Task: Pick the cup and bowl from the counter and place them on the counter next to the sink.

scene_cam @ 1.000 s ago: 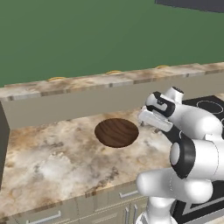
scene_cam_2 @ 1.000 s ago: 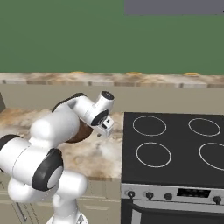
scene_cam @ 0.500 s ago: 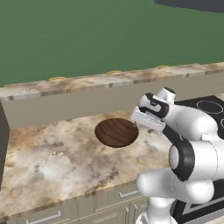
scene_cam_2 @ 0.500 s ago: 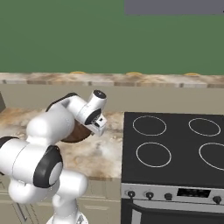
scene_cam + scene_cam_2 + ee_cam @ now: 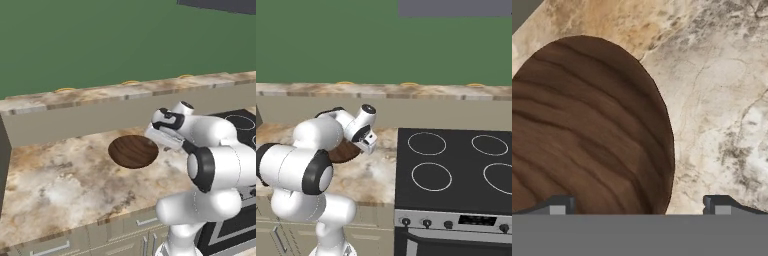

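The round dark brown bowl [image 5: 133, 150] looks like wood, with wavy darker grain and a matt finish. The beige-and-brown counter [image 5: 60, 185] looks like marbled polished stone, smooth. The black stovetop [image 5: 456, 170] looks like smooth glass with thin pale rings.

a wide dark brown wood-grain bowl [image 5: 342, 151] rests on the beige-and-brown marbled stone counter [image 5: 373, 175], mostly hidden behind the white arm, left of the black glass stovetop [image 5: 456, 170].
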{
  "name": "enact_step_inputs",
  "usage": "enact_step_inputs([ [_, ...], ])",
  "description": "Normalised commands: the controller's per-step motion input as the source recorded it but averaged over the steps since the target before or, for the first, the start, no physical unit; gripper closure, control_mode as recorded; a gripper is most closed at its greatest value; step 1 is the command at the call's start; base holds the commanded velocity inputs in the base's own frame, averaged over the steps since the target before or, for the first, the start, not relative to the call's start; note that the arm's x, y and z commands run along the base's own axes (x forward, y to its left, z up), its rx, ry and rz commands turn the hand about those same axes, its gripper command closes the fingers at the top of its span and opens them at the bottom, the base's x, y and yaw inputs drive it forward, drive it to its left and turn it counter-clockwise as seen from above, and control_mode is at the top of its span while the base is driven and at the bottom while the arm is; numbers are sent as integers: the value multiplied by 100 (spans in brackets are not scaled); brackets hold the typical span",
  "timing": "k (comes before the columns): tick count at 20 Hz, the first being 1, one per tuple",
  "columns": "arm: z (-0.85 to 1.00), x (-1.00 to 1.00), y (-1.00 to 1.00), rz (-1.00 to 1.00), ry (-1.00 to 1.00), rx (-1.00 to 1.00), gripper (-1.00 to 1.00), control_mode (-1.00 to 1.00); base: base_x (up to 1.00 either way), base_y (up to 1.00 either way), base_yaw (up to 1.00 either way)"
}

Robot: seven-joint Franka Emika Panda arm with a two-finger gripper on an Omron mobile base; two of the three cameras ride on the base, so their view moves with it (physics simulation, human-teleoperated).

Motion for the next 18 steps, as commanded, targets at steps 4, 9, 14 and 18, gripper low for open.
enact_step_inputs([
  [4,-1,13,-5,0,0,0,-100,-100,0,0,0],
  [9,0,0,-31,0,0,4,-100,-100,0,0,0],
  [14,-13,0,-24,0,0,4,-100,-100,0,0,0],
  [18,-18,3,4,0,0,0,-100,-100,0,0,0],
])
